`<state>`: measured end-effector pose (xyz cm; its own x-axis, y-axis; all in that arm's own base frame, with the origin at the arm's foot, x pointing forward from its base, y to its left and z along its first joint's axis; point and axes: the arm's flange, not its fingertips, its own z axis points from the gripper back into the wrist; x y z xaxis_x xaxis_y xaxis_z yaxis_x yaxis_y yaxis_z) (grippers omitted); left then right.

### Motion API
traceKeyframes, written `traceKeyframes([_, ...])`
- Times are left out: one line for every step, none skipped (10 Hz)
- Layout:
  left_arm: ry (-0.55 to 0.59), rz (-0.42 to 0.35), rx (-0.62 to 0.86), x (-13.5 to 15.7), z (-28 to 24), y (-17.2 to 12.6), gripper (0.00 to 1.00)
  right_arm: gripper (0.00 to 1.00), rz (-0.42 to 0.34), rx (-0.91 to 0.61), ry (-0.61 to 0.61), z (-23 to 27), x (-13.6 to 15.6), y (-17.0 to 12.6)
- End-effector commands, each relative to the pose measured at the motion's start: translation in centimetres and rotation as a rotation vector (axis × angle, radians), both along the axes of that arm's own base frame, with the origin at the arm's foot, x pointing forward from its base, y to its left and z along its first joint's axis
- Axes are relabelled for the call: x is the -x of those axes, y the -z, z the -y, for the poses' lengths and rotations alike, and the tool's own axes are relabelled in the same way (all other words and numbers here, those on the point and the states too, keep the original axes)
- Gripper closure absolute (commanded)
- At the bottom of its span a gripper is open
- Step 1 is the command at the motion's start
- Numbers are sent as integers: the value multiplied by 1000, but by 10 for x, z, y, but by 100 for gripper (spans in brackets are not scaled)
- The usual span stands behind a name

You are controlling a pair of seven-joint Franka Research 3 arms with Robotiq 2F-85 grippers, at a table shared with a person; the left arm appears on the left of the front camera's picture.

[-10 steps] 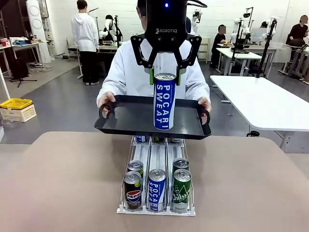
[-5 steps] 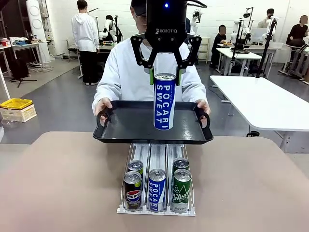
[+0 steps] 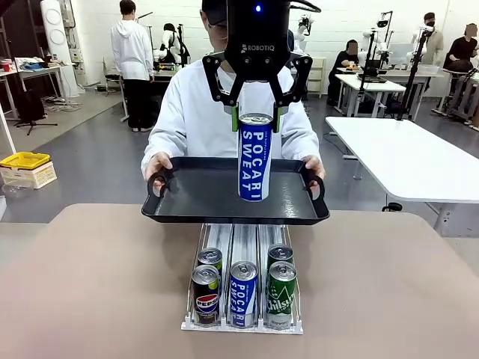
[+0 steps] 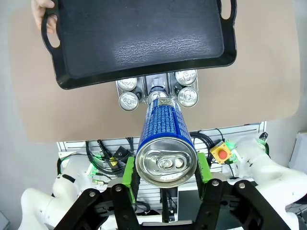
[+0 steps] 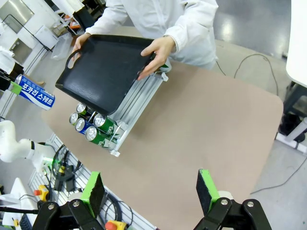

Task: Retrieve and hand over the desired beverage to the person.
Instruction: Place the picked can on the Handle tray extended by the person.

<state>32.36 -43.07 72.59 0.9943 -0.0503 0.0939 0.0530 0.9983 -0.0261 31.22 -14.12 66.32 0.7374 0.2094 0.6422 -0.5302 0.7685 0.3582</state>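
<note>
- Currently, the Pocari Sweat can (image 3: 255,157) hangs upright, long axis vertical, with its top end between the green pads of the left gripper (image 3: 256,120).
- The left jaws are pinched on the can just under its top rim, one pad on each side. The can's body and foot hang free below them.
- The tray (image 3: 209,202) is black and is held level by the person (image 3: 187,112), with hands (image 3: 159,164) at its two end handles.
- In the front view the can stands in front of the tray floor. This view does not show whether the foot is over the floor or touching it.
- The left wrist view looks straight down the can (image 4: 163,129). Its foot appears just on the robot's side of the tray's near rim (image 4: 144,79), so the can probably has to move away from the robot before lowering.
- Below the tray's near rim, a rack (image 3: 243,284) of further cans lies on the table (image 3: 97,284).
- The right gripper (image 5: 151,191) is well apart from the tray, jaws spread and empty. The left arm is the nearer one.
- The right wrist view shows the can (image 5: 36,96) clear of the tray's near corner (image 5: 60,86).
</note>
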Motion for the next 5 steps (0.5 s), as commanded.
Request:
traceKeyframes([5, 11, 15, 4, -5, -3, 100, 0, 10, -16, -9, -1, -2, 0])
traceKeyframes([0, 0, 0, 0, 0, 0, 42, 0, 10, -16, -9, -1, -2, 0])
traceKeyframes([34, -10, -9, -19, -1, -2, 42, 0, 10, -16, -9, -1, -2, 0])
traceKeyframes([88, -38, -17, -34, -1, -2, 42, 0, 10, -16, -9, -1, -2, 0])
traceKeyframes([94, -34, -16, -44, 2, -1, 42, 0, 10, -16, -9, -1, -2, 0])
